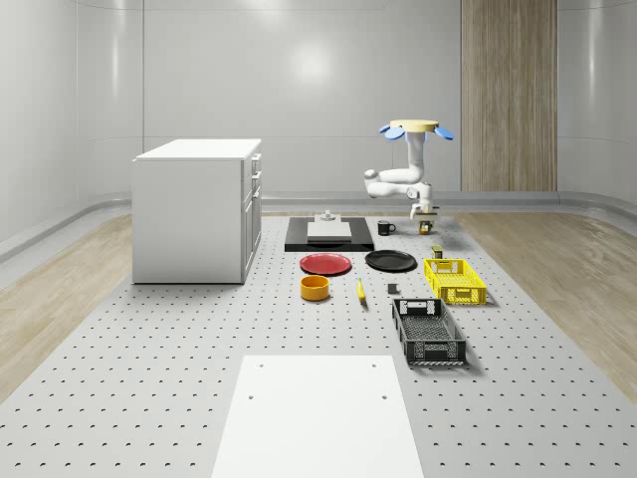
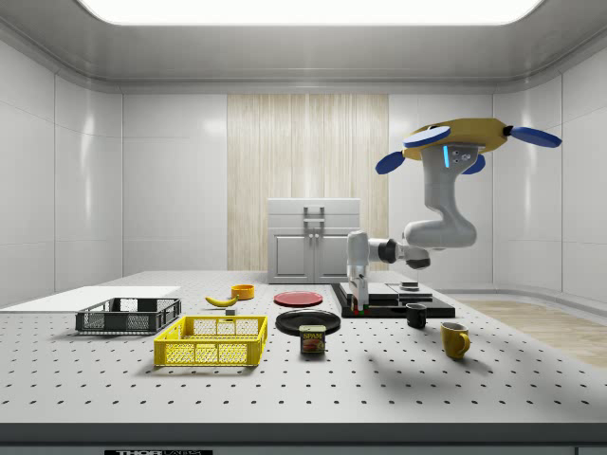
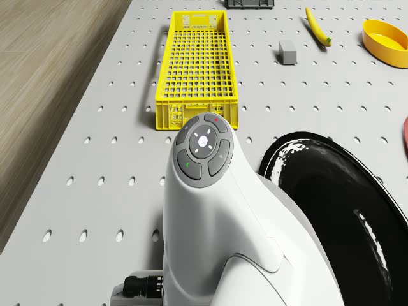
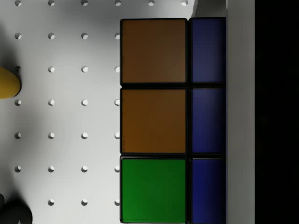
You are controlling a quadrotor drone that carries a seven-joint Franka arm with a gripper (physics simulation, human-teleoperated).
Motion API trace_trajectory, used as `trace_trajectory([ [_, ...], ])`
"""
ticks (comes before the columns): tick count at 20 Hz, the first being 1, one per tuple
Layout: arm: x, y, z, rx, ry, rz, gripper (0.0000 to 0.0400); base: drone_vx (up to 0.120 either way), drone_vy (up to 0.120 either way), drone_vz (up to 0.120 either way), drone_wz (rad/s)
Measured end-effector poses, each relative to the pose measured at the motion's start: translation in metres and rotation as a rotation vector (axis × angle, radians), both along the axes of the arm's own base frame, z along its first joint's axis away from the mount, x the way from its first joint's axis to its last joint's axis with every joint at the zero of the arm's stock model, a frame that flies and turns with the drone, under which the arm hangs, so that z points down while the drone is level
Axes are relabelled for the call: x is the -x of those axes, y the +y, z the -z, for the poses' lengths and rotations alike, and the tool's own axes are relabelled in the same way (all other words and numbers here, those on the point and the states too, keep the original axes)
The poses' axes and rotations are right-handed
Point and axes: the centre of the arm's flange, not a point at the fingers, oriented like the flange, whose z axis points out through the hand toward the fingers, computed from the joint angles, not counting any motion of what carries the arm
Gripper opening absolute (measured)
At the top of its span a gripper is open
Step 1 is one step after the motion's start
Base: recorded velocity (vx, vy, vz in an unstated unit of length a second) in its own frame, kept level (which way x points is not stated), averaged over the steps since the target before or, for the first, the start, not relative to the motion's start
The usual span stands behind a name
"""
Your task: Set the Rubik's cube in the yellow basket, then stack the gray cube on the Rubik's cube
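Drone [image 2: 467,140] hovers beyond the yellow basket [image 1: 455,280] — tool [image 2: 358,305] holds the Rubik's cube [image 4: 154,121]; next, carry it over that basket.

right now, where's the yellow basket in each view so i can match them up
Whole-scene view: the yellow basket sits right of centre, just right of the black plate and nearer the camera.
Side view: the basket is in the foreground, left of centre, in front of the plate.
Drone view: the basket lies beyond the arm, beside the plate.
Shared landmark: the black plate, next to the basket in all three.
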Motion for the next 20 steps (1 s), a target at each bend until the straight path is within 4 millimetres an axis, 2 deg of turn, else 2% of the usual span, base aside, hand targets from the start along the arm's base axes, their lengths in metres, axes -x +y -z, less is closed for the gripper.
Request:
trace_trajectory([
  [7, 0.0, 0.0, 0.0003, 0.0, 0.0, 0.0, 0.0325, 0.12, 0.12, 0.0, 0.0],
  [16, 0.0, 0.0, 0.0003, 0.0, 0.0, 0.0, 0.0325, 0.12, 0.004, 0.0, 0.0],
  [20, 0.0, 0.0, 0.0003, 0.0, 0.0, 0.0, 0.0325, 0.12, 0.07, 0.0, 0.0],
])
